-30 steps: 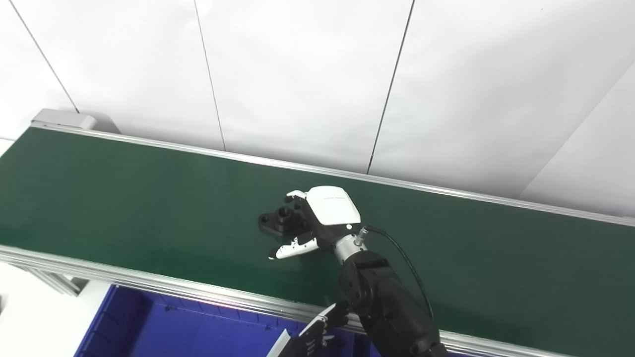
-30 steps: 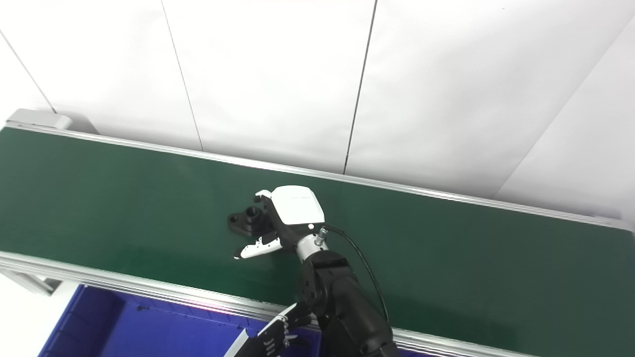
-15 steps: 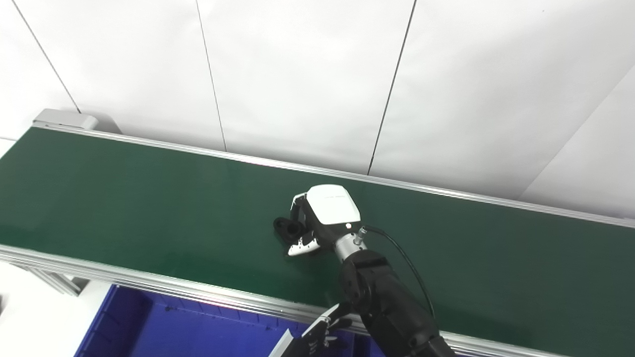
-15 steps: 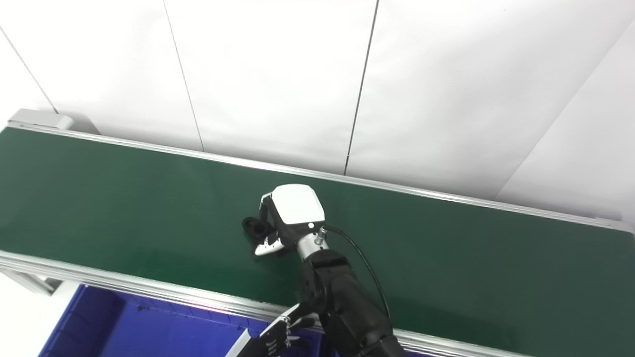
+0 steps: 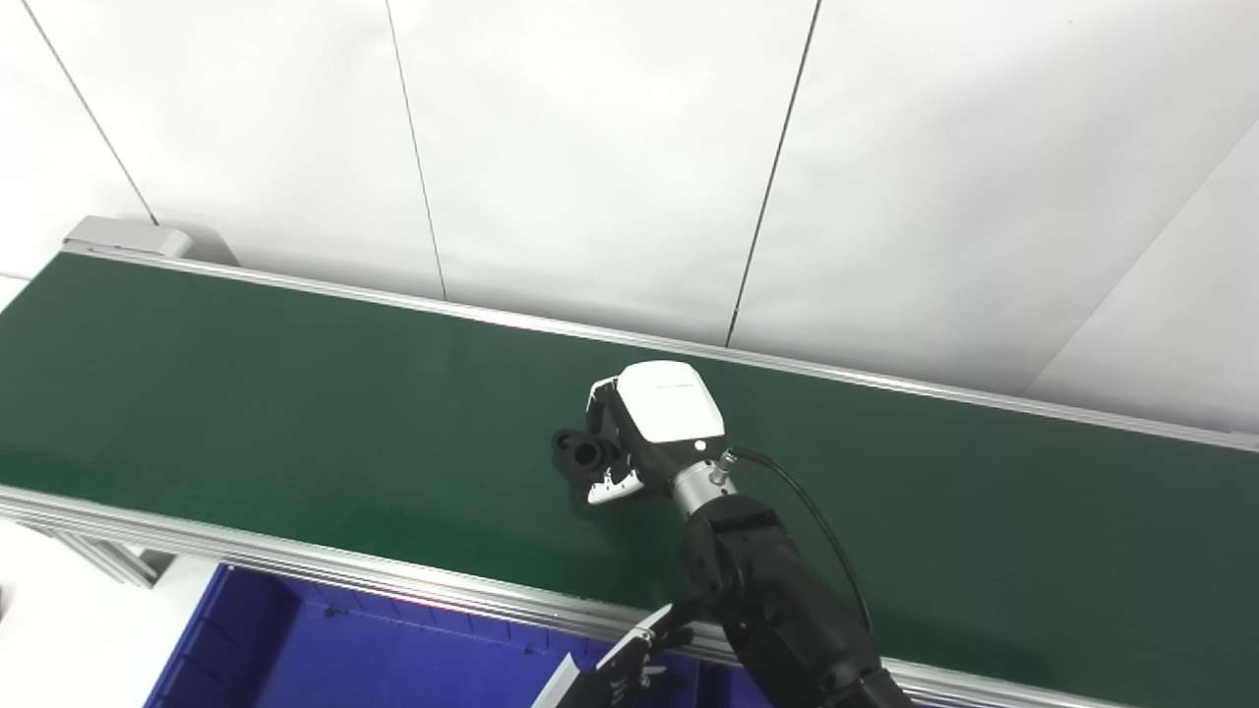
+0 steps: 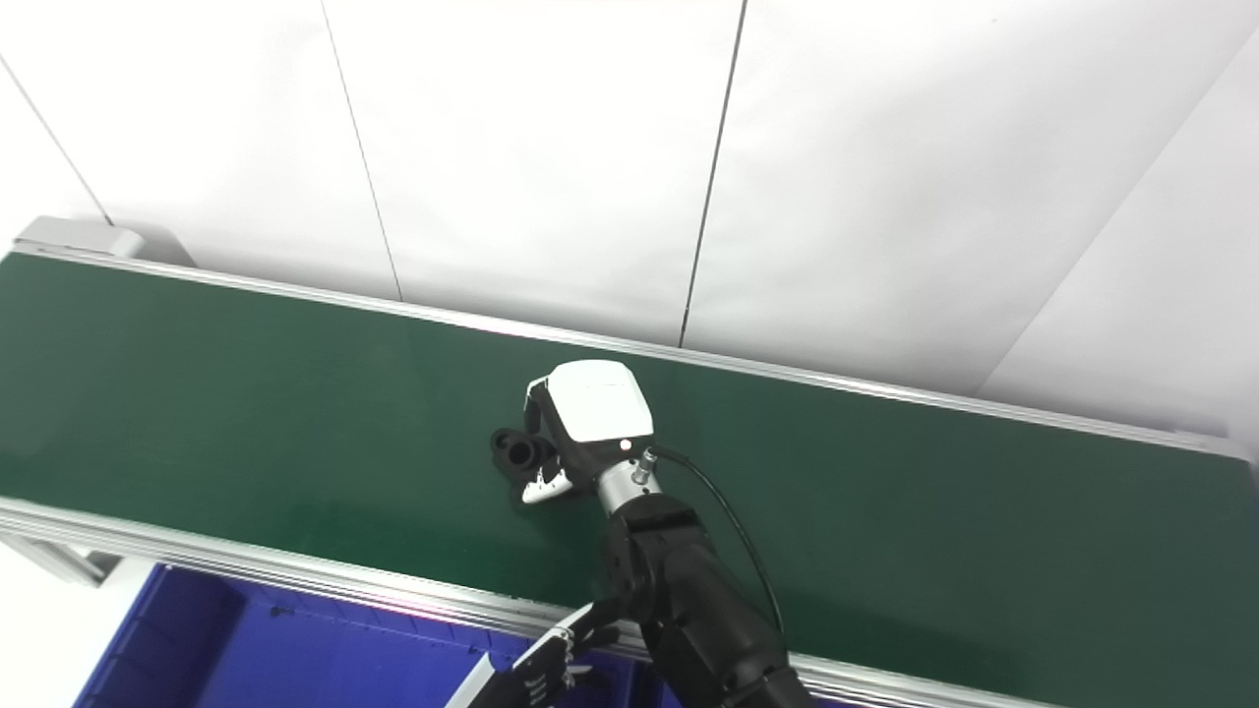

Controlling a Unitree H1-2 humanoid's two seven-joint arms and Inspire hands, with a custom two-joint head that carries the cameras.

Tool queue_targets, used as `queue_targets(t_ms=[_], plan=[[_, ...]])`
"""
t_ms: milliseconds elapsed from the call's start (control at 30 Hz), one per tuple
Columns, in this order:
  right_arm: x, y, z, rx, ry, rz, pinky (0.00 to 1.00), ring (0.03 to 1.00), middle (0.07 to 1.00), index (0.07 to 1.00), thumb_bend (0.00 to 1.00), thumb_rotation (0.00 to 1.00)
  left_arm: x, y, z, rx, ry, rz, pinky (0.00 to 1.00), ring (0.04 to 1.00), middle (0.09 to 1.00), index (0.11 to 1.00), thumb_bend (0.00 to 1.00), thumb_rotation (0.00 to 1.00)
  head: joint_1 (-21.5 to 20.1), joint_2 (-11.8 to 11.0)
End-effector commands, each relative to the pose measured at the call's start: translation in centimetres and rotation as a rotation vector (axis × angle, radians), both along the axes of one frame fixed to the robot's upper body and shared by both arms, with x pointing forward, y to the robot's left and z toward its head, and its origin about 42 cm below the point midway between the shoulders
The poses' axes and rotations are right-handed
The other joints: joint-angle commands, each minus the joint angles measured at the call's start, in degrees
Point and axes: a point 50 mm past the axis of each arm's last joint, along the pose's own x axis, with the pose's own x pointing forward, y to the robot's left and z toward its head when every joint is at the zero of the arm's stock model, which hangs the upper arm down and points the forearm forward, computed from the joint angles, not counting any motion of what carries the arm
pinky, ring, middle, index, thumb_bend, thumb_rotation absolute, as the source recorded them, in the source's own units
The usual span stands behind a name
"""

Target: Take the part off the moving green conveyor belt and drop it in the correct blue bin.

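The black flanged part (image 5: 578, 453) is over the middle of the green conveyor belt (image 5: 246, 393). My right hand (image 5: 654, 418), white-backed on a black arm, is shut on the part, with fingers and thumb wrapped around its right side. The part is tilted, and its round boss points up, also shown in the right eye view (image 6: 515, 452). Only its left end shows; the rest is hidden under the hand. My left hand (image 5: 639, 661) is low at the bottom edge over the blue bin (image 5: 374, 654), fingers loosely apart and empty.
The belt has silver rails along its near edge (image 5: 295, 565) and far edge (image 5: 885, 379). A white panelled wall stands behind it. A grey end housing (image 5: 128, 239) sits at the far left. White floor shows at the bottom left.
My right hand has closed its fingers and thumb on the part, which lay flat on the belt one second ago. The part is now tipped up in the hand and has shifted slightly right.
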Motion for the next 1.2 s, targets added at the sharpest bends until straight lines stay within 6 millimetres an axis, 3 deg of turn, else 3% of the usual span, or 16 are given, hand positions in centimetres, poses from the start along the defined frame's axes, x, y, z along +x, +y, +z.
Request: queue_targets(t_ms=[0, 133, 333, 600, 900, 933, 1033, 1167], plan=[[-0.7, -0.2, -0.4, 0.007, 0.019, -0.017, 0.09, 0.145, 0.225, 0.480, 0.51, 0.12, -0.2, -2.1, 1.7, -0.077, -0.045, -0.011, 0.82, 0.944, 0.957, 0.930, 0.94, 0.62, -0.3, 0.1], [-1.2, -0.7, 0.2, 0.064, 0.002, -0.016, 0.10, 0.154, 0.239, 0.486, 0.51, 0.13, -0.2, -1.9, 1.7, -0.083, -0.036, -0.007, 0.81, 0.938, 0.952, 0.933, 0.97, 0.62, -1.4, 0.4], [-2.5, -2.3, 2.8, 0.151, -0.044, -0.007, 0.11, 0.164, 0.247, 0.487, 0.50, 0.14, -0.2, -1.5, 1.7, -0.112, -0.012, -0.011, 0.86, 0.965, 0.959, 0.951, 0.97, 0.60, -3.4, 1.1], [-4.1, -4.2, 6.6, 0.186, -0.085, -0.009, 0.14, 0.195, 0.289, 0.489, 0.50, 0.14, -0.2, -0.7, 2.1, -0.124, -0.014, -0.008, 0.85, 0.955, 0.972, 0.961, 0.96, 0.58, -7.4, 3.2], [-5.8, -4.8, 11.4, 0.189, -0.132, -0.028, 0.12, 0.180, 0.275, 0.487, 0.51, 0.13, 0.0, 1.5, 2.8, -0.168, -0.047, 0.010, 0.89, 0.970, 0.990, 0.995, 0.95, 0.57, -16.7, 7.6], [-6.1, -4.8, 11.9, 0.190, -0.135, -0.030, 0.12, 0.176, 0.271, 0.487, 0.51, 0.13, 0.0, 1.8, 2.9, -0.167, -0.045, 0.010, 0.90, 0.972, 0.991, 0.998, 0.95, 0.57, -19.2, 8.2], [-6.8, -4.7, 13.0, 0.191, -0.153, -0.033, 0.10, 0.160, 0.248, 0.486, 0.51, 0.13, 0.0, 2.9, 3.6, -0.168, -0.034, 0.004, 0.98, 0.997, 0.998, 1.000, 0.97, 0.63, -24.4, 9.9], [-8.0, -4.5, 14.4, 0.192, -0.143, -0.055, 0.10, 0.154, 0.243, 0.487, 0.51, 0.13, 0.3, 4.3, 4.7, -0.159, -0.033, 0.014, 1.00, 1.000, 1.000, 1.000, 0.97, 0.69, -30.7, 12.3]])
